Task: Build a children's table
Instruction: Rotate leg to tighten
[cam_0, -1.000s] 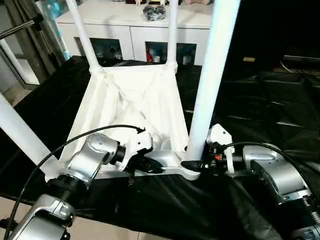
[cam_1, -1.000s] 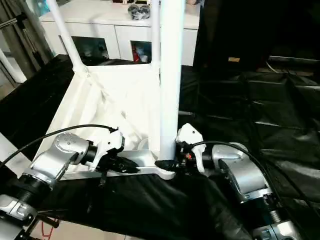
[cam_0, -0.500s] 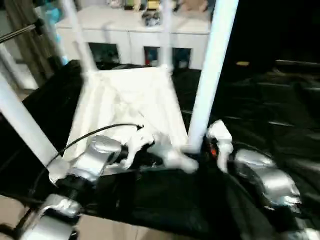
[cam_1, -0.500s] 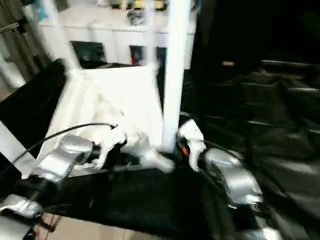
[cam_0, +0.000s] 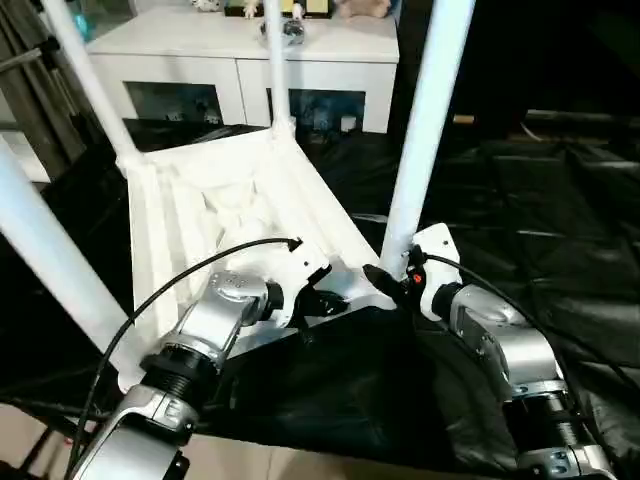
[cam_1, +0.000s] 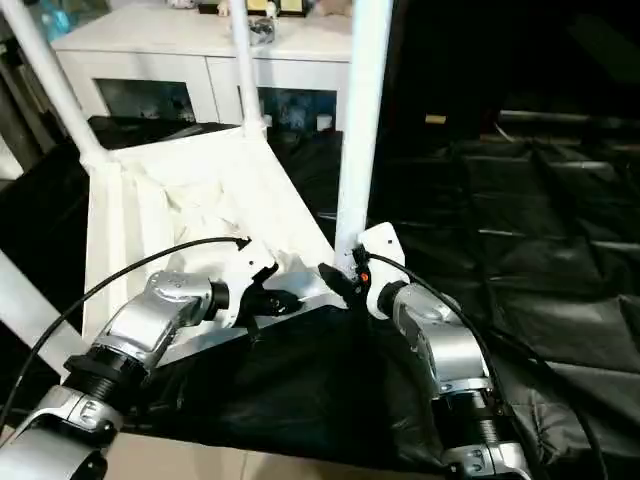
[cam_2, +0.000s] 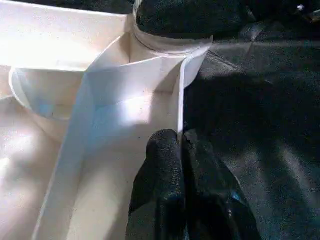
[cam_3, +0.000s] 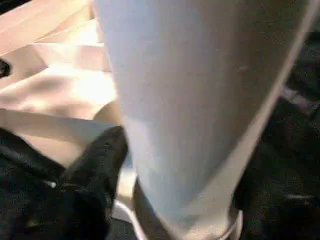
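Four legs are standing up from the tabletop (cam_0: 235, 200), which is lying underside-up on the black sheet (cam_0: 520, 200) in front of the white cabinet (cam_0: 250, 60). The left gripper (cam_2: 181, 150) is pinching the tabletop's near rim wall, its black fingers (cam_2: 162, 165) closed tight on the thin plastic just beside the near right corner socket (cam_0: 385, 295). The right gripper (cam_0: 385, 280) is sitting at the foot of the near right leg (cam_0: 425, 130); one finger (cam_3: 100, 160) is lying alongside the tube, and I cannot tell whether the jaws are clasping it or standing clear.

My judgement: the step in hand is seating that leg home. Doing it well means keeping the rim pinch firm so the top is not sliding on the sheet, and gripping the leg low — near the socket — so it is going in straight, not levering the corner.

Containers: the ribbed underside is forming shallow compartments, and those beside the socket are looking empty. The socket itself is holding the leg's foot.
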